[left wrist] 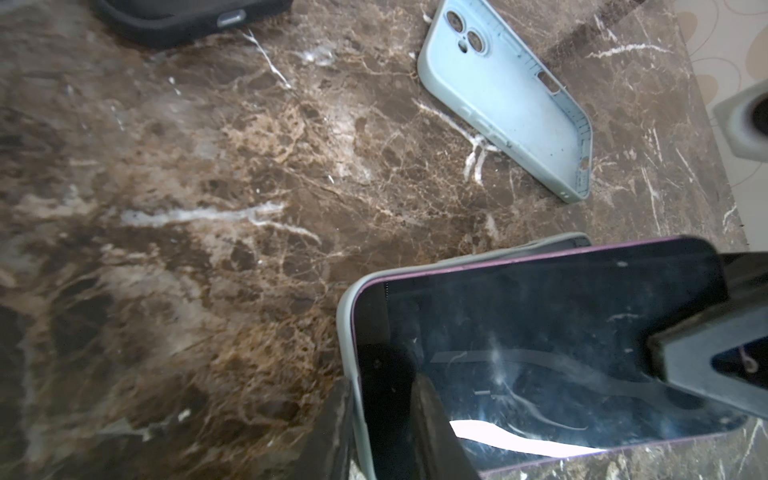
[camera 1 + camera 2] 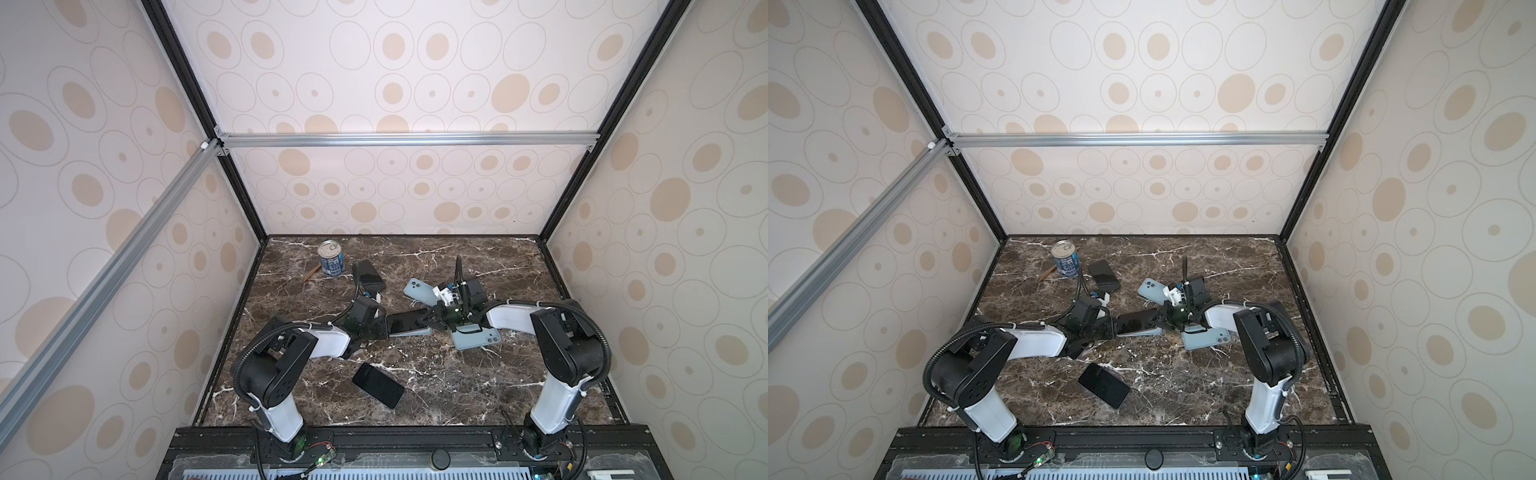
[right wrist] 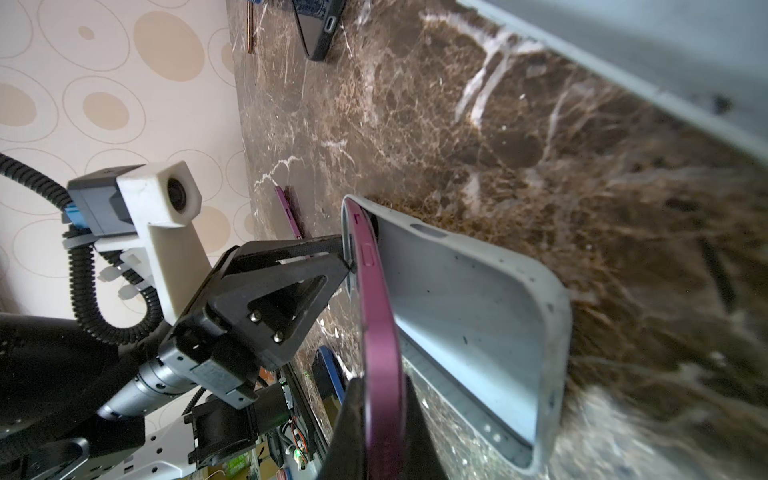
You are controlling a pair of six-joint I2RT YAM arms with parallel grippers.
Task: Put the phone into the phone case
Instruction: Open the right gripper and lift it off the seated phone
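The phone (image 2: 409, 322) is stiff, slick glass, so I hold it by its short ends. The phone case (image 3: 478, 299) looks soft (its lip should flex). Both lie mid-counter (image 2: 457, 386), with one end of the phone seated in the case and the other tilted out. My left tool (image 2: 386, 327) pinches the phone and case together at the seated end. My right tool (image 2: 428, 322), almost closed, grips the phone's free end.
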